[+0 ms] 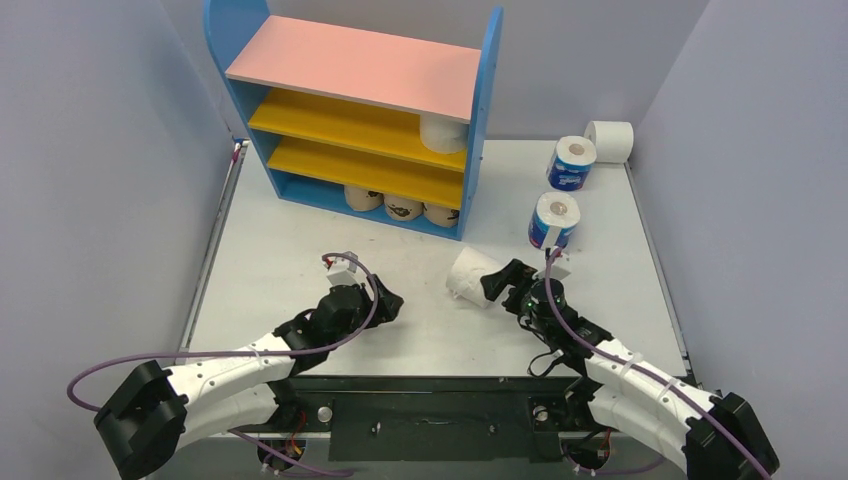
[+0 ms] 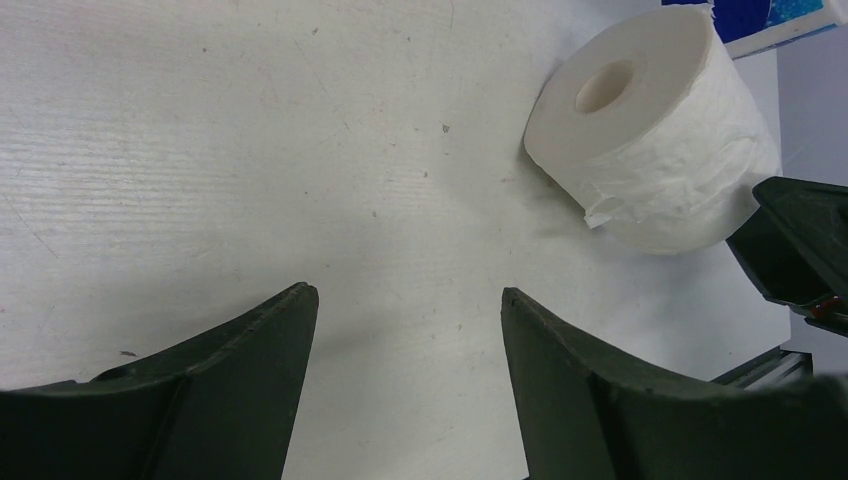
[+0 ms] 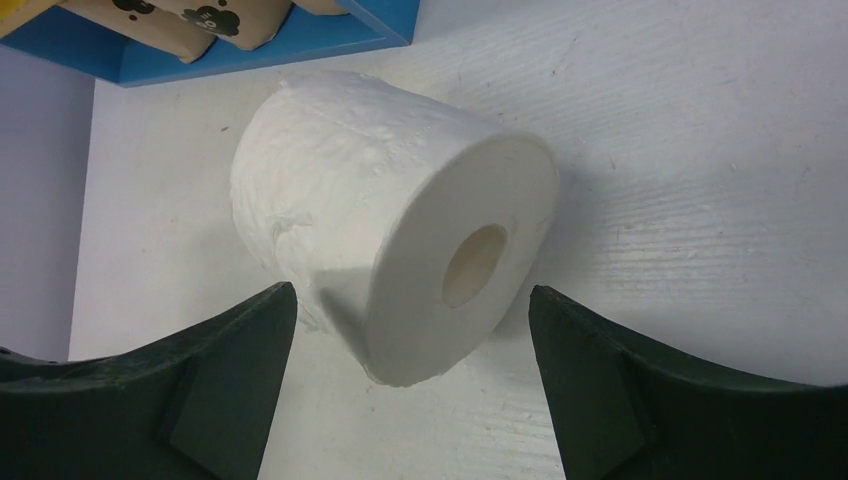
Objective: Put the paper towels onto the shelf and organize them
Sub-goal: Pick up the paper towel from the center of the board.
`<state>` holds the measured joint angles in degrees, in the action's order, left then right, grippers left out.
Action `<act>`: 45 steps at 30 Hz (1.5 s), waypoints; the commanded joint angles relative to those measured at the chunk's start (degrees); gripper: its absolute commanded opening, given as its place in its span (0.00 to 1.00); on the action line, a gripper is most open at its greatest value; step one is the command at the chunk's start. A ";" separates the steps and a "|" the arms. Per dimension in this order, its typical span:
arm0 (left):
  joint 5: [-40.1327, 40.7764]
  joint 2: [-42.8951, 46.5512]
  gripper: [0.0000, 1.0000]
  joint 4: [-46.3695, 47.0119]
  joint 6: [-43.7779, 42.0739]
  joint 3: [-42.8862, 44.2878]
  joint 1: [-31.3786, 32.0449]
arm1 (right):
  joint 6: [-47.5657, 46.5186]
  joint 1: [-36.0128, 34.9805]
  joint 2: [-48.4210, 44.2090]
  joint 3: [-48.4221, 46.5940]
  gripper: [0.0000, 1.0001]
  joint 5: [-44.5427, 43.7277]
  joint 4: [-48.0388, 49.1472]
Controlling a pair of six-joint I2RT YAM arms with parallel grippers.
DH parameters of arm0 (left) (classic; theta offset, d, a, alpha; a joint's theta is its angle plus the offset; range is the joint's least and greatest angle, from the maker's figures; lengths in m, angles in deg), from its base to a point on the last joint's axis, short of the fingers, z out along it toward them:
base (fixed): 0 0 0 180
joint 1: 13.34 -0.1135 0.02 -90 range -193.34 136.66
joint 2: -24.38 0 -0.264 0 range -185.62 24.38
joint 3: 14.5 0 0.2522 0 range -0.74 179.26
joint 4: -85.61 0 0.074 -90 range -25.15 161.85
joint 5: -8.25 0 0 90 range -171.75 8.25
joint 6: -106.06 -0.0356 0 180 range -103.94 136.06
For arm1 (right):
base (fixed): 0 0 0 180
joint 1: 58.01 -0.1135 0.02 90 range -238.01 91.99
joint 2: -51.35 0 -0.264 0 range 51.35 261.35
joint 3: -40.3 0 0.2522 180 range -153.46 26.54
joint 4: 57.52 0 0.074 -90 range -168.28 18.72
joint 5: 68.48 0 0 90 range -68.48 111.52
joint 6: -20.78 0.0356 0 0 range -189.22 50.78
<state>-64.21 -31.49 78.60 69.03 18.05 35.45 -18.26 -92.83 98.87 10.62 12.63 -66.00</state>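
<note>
Right pincer point(image 3: 412, 295) gaped around a plain white cylindrical paper-towel roll point(image 3: 400, 220) lying mid-bench; left pincer point(image 2: 408, 300) hung spread above the bench point(image 2: 250, 150).

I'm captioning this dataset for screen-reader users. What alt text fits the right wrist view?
A plain white paper towel roll lies on its side on the white table, hollow core toward the camera, framed by the open dark fingers of the right gripper. At top left, the blue shelf base holds tan printed rolls.
</note>
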 commanded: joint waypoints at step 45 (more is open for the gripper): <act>2.69 3.66 0.65 2.36 0.64 -1.17 0.42 | 5.80 4.97 17.72 3.87 0.71 14.06 31.05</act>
<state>-62.44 -28.87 78.60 69.66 16.98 35.69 -13.47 -87.98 114.00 14.46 25.77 -39.62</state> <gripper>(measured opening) 0.652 0.713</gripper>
